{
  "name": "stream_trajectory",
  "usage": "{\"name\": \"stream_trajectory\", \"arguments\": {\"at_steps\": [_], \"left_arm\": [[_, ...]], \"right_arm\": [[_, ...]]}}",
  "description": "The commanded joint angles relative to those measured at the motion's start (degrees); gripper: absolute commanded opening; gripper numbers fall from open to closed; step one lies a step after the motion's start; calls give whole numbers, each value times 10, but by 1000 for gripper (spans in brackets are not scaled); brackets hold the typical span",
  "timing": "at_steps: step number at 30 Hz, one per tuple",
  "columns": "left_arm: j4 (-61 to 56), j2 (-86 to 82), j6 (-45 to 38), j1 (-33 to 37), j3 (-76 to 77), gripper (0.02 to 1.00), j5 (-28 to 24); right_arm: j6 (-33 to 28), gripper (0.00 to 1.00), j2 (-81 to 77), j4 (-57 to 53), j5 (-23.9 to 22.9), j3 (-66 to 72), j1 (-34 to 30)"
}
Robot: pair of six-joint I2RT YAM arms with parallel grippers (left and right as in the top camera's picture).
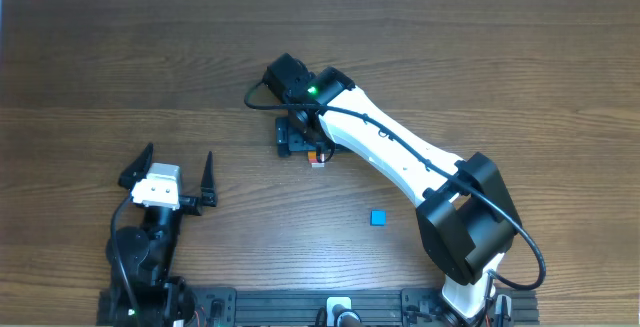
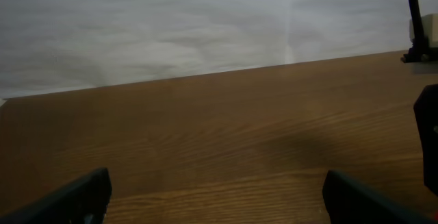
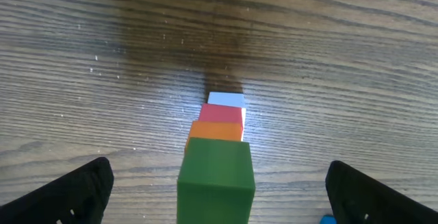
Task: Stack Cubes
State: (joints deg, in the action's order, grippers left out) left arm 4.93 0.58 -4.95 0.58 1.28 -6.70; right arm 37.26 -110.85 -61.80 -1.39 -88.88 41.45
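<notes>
A stack of 4 small cubes stands on the brown wooden tabletop [image 1: 520, 47], near the middle. The green cube [image 3: 216, 179] is on top. Under it is the orange cube [image 3: 216, 131], then the red cube [image 3: 222, 113], and the white cube [image 3: 226, 99] is at the bottom. The stack leans a little, so each cube peeks out past the one above it.

The right claw [image 3: 219, 176] hangs right over the stack. It is wide open, with 1 black finger far out on each side of the green cube, and it does not touch the cube.

A small blue cube [image 1: 377, 217] sits alone on the tabletop, apart from the stack and closer to the right arm's base.

The left claw [image 1: 178, 157] is wide open too and holds nothing. It is at the left side, well apart from all the cubes.
</notes>
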Motion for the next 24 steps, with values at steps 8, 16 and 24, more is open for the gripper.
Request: {"name": "stream_trajectory", "arguments": {"at_steps": [8, 16, 24], "left_arm": [[-1, -4, -6, 4, -4, 1000, -3], [-1, -4, -6, 4, -4, 998, -3], [-1, -4, -6, 4, -4, 998, -3]], "right_arm": [[-50, 991, 160, -78, -13, 2, -25], [-36, 993, 292, -98, -13, 164, -46], [-6, 993, 340, -9, 29, 360, -46]]}}
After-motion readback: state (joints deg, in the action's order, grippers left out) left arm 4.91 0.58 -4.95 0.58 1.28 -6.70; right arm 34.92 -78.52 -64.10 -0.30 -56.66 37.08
